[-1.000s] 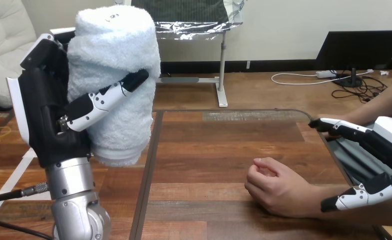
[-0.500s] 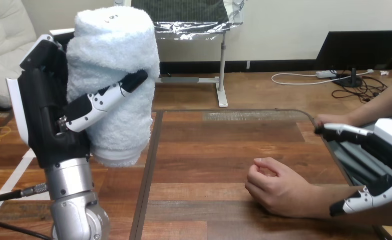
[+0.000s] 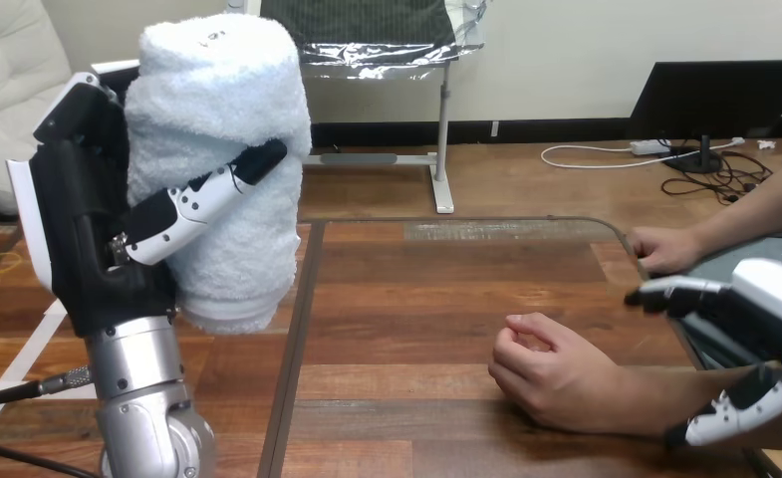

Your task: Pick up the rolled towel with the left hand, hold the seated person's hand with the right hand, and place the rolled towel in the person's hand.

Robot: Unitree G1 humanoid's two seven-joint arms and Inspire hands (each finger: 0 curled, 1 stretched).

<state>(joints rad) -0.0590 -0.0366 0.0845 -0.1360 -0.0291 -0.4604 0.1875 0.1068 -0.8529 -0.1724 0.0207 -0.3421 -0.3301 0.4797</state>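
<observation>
The brown wooden plank table (image 3: 416, 299) spreads across the lower view, with a dark seam running front to back just under the raised towel. The robot's left hand (image 3: 98, 229) is lifted high above the table's left part on its silver forearm, and it grips the white rolled terry towel (image 3: 217, 119). The thumb (image 3: 197, 199) lies slantwise across the roll's front, and the other fingers are hidden behind it. The towel stands nearly upright. Its long axis is vertical, one flat end is up above the thumb and the other hangs below it, clear of the wood.

The person's hand (image 3: 556, 373), loosely curled, rests on the table at the lower right. The robot's right hand (image 3: 765, 319) is beside its wrist, with straight fingers (image 3: 665, 294) above and apart and the thumb (image 3: 725, 418) near the forearm, clasping nothing. Beyond those fingers the person's other hand (image 3: 665, 249) rests on the table's right edge.
</observation>
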